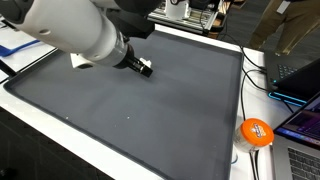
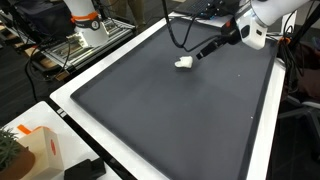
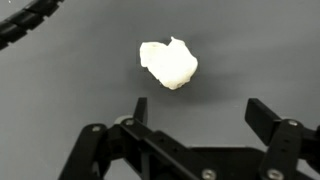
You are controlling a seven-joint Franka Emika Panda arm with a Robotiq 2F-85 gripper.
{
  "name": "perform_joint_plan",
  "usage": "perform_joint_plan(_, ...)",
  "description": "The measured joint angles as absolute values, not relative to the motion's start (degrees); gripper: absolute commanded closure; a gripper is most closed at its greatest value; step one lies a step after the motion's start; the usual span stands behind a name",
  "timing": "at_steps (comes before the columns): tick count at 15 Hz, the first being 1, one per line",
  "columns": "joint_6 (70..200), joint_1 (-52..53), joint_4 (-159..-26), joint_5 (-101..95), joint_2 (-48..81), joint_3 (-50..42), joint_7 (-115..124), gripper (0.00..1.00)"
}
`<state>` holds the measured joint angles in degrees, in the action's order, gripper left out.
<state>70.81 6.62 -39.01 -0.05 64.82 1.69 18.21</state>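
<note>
I am holding my tool point(image 3: 200, 112) spread wide, its two fingers standing apart with nothing between them. It is hanging just beside the white crumpled lump point(image 3: 168, 63) without touching it. In the wrist view the lump is lying just beyond the fingertips, nearer one finger than the other. The lump is resting on the dark grey worktop point(image 2: 170, 115). An orange round thing point(image 1: 256, 132) is sitting well apart from the lump.
</note>
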Motion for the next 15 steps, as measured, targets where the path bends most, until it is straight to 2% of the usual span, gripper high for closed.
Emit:
perform_joint_plan(8,79.1,6.4,-41.2,-0.4,62.3,1.6,18.1,0.0)
perform_joint_plan(15,84.9,6.7,-55.3,-3.7,52.6,1.2,15.6,0.0)
